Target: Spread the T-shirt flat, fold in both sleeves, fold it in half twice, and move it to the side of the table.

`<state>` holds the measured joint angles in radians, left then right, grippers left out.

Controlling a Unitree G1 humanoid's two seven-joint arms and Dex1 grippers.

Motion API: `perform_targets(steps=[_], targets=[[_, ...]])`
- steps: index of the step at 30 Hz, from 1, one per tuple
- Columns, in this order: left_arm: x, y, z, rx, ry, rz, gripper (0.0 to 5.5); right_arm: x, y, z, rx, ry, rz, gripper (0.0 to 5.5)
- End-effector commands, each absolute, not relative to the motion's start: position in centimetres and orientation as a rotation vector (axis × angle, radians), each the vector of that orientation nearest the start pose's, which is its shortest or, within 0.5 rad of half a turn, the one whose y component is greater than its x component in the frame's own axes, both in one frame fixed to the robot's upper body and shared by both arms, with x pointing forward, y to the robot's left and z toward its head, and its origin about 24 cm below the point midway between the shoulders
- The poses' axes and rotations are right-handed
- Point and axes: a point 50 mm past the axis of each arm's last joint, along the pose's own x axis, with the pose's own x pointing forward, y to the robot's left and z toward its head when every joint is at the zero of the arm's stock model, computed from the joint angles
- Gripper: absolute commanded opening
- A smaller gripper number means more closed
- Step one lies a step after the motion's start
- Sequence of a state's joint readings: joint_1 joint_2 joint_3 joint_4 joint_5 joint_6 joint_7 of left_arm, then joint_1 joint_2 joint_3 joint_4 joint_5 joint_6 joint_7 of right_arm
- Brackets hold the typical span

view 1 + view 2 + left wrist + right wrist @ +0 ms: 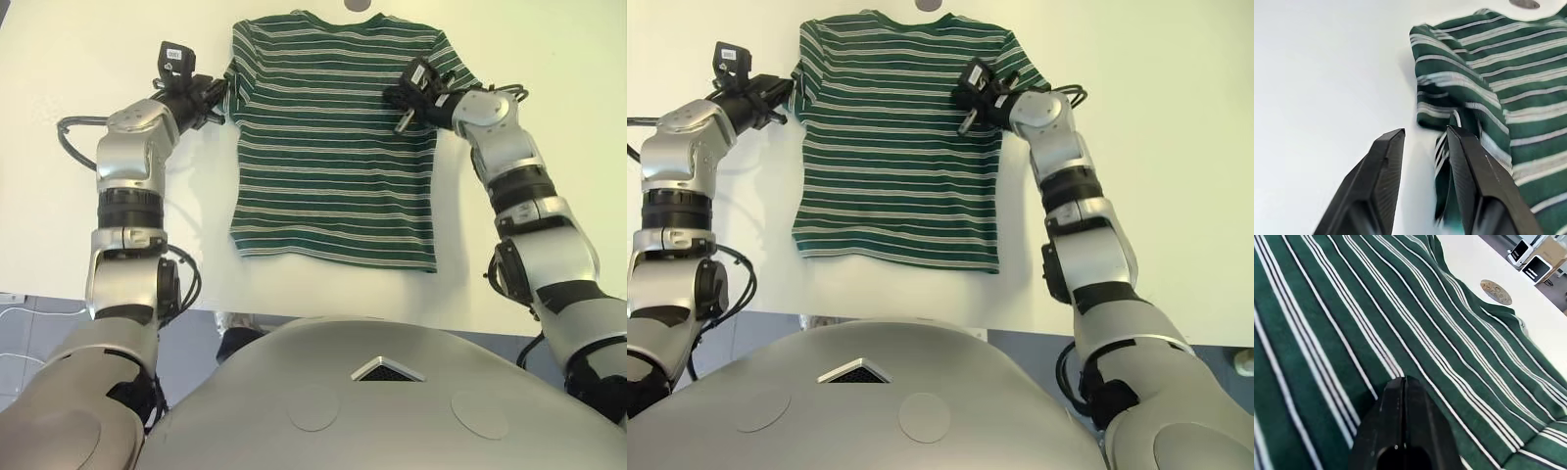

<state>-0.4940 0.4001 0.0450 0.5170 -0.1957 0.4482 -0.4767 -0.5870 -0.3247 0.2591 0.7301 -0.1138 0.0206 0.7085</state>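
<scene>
T-shirt [333, 147] lies flat on the surface [98, 49] but for its left sleeve, so spreading appears still in hand: left claw [1426, 134], apart beside the left sleeve [1440, 98], should next clamp it; right claw [1403, 382] is together over the chest.

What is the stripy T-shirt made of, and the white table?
T-shirt: soft knit cloth, probably cotton; matte, and it wrinkles and bunches at the sleeve. Table: hard, smooth white top, maybe laminate or painted wood; faint sheen, no grain showing.
</scene>
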Motion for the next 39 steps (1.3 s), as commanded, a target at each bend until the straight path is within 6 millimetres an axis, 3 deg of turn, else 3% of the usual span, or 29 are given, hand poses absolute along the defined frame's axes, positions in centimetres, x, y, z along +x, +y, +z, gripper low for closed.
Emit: perform_targets(steps=[1, 6, 10, 13, 18, 24, 27, 31, 37, 39], targets=[[34.9, 21.7, 5.3, 0.051, 0.437, -0.370, 1.05, 32.3, -15.2, 0.8, -0.539, 0.530, 0.839, 0.00], [35.6, 22.1, 4.3, 0.014, 0.494, -0.359, 0.07, 32.1, -15.2, 0.3, -0.558, 0.551, 0.834, 0.00], [34.9, 22.4, 2.3, -0.042, 0.626, -0.328, 0.03, 32.1, -14.7, 0.5, -0.566, 0.542, 0.848, 0.00], [34.4, 23.2, 1.4, 0.010, 0.701, -0.278, 0.03, 32.1, -15.3, 0.6, -0.578, 0.556, 0.841, 0.00], [34.2, 26.9, 2.4, 0.143, 0.660, -0.114, 0.03, 31.5, -18.5, -0.5, -0.624, 0.672, 0.753, 0.00], [35.3, 24.9, 4.4, -0.053, 0.439, -0.268, 0.03, 31.2, -16.1, 0.4, -0.524, 0.575, 0.829, 0.00], [33.6, 23.9, 3.4, -0.218, 0.538, -0.323, 0.71, 31.0, -15.6, 1.1, -0.478, 0.527, 0.823, 0.00], [32.3, 22.9, 3.1, -0.255, 0.602, -0.275, 1.49, 30.8, -15.4, 1.7, -0.444, 0.491, 0.791, 0.00], [32.6, 23.1, 1.8, -0.227, 0.637, -0.176, 1.54, 31.8, -15.2, 3.2, -0.462, 0.423, 0.746, 0.00], [33.1, 22.8, 1.6, -0.298, 0.657, -0.170, 1.54, 32.3, -15.4, 3.3, -0.484, 0.396, 0.704, 0.00]])
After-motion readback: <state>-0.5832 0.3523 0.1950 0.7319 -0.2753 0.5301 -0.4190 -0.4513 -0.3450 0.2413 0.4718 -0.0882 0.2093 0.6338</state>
